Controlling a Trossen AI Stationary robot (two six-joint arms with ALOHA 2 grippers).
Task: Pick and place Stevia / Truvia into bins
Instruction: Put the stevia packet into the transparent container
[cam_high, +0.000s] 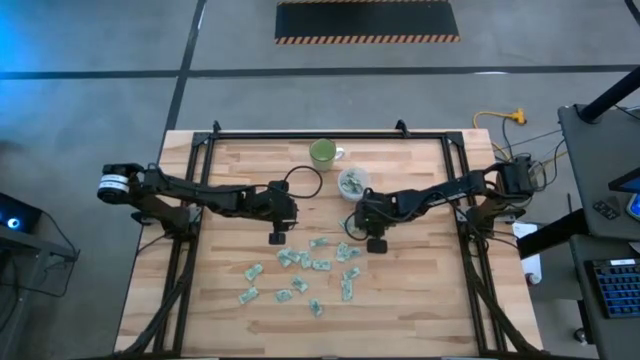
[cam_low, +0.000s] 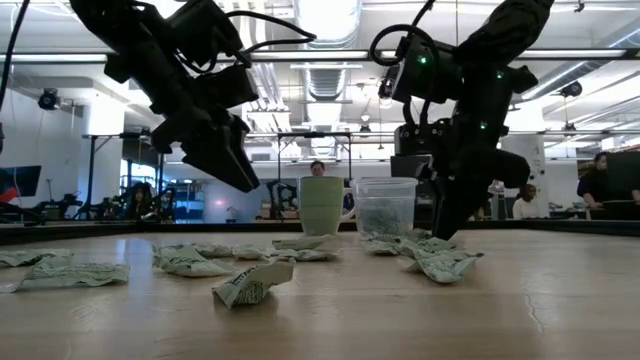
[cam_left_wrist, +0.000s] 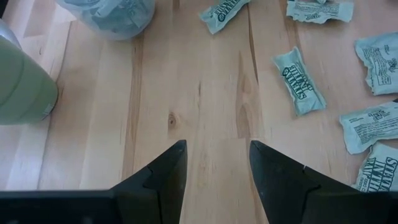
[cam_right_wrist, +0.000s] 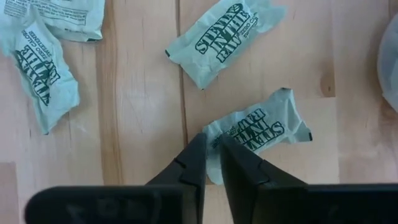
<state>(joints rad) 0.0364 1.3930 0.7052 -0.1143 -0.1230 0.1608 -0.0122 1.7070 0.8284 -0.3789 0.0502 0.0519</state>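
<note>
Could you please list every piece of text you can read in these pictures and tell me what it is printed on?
"STEVIA IN THE RAW", with "ZERO CAL..." beside it: on the pale green sachet in the right wrist view.
"STEVIA IN THE RAW": on the sachet at the tips of the right gripper.
"STEVIA": on a sachet in the left wrist view; its smaller print is too blurred.
High and low views: sachet print too small to read.

— What colour are the Stevia sachets (cam_right_wrist: 258, 130)?
— Pale green, printed with dark green lettering.
— And the table (cam_high: 420, 300)?
— Light wood planks with darker grain lines.
— The cups near its far edge?
— A green mug (cam_high: 323, 153) and a clear, whitish cup (cam_high: 353, 182).
— The grippers?
— Black fingers (cam_left_wrist: 165, 174).
</note>
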